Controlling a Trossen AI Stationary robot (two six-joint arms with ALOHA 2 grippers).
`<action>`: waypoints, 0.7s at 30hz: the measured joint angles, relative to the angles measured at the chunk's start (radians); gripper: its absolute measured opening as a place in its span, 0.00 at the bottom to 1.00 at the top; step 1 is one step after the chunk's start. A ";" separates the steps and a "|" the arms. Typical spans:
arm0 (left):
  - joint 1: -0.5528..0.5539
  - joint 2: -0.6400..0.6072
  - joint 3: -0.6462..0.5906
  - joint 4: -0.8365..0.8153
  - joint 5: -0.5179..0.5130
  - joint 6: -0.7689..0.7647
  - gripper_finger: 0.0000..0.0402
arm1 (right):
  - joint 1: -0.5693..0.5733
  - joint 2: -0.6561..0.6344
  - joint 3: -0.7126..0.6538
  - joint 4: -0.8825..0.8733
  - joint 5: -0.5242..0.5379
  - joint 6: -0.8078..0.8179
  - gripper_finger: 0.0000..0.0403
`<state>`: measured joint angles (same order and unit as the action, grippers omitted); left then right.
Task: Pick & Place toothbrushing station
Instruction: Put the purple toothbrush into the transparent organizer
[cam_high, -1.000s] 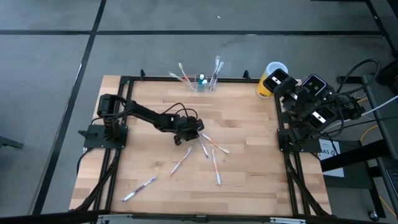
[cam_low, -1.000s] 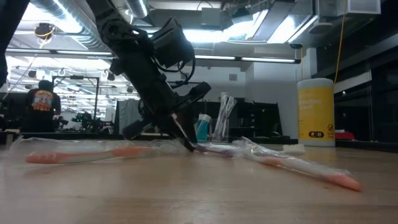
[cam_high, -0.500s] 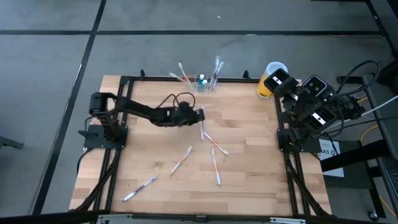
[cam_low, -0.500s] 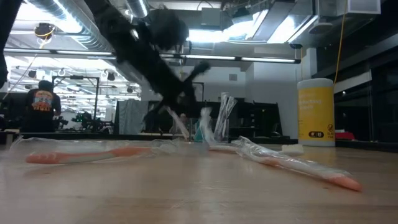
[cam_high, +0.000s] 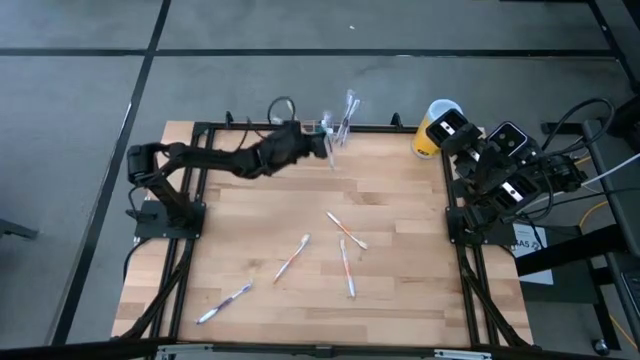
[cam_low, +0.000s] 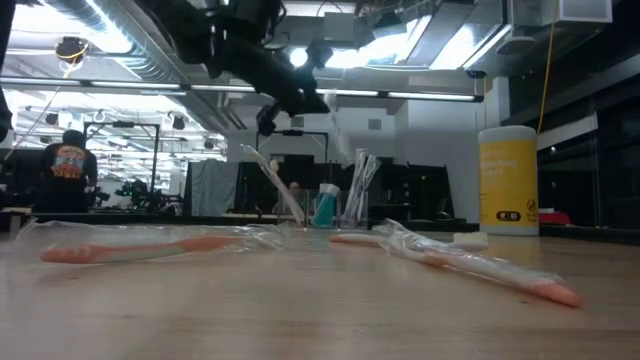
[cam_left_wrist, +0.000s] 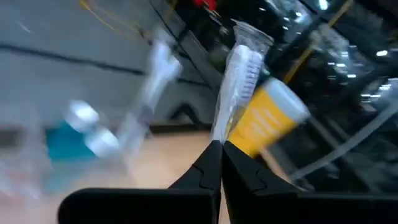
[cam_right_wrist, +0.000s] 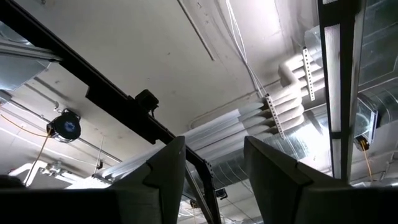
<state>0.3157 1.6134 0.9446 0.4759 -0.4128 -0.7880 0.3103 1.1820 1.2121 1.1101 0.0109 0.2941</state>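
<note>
Toothbrushing station (cam_high: 331, 133) sits at the table's 12 o'clock edge. Looks like light, tippy, slick plastic, so I'd grab a rim wall. Left gripper (cam_left_wrist: 221, 149) is pinched on a wrapped toothbrush (cam_left_wrist: 239, 74) just beside it; right gripper (cam_right_wrist: 211, 155) is parked, fingers apart.

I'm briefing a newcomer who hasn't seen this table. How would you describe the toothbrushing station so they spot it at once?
Look along the wooden table's far edge, near its middle, where the left gripper holds a wrapped toothbrush. The toothbrushing station is the low see-through holder with wrapped brushes standing in it, unlike the taller yellow cylinder at the far right corner.
</note>
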 joint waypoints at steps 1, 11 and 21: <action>0.019 0.005 0.007 0.015 0.002 0.030 0.00 | 0.000 0.000 0.000 0.000 0.000 -0.006 0.41; 0.203 0.195 0.141 0.254 0.127 0.095 0.00 | -0.002 0.000 0.000 0.000 0.024 -0.045 0.41; 0.232 0.395 0.376 0.198 0.211 0.152 0.00 | -0.016 -0.007 0.000 -0.001 0.043 -0.049 0.41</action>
<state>0.5474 2.0085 1.3208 0.6743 -0.2018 -0.6358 0.2939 1.1751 1.2120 1.1095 0.0537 0.2455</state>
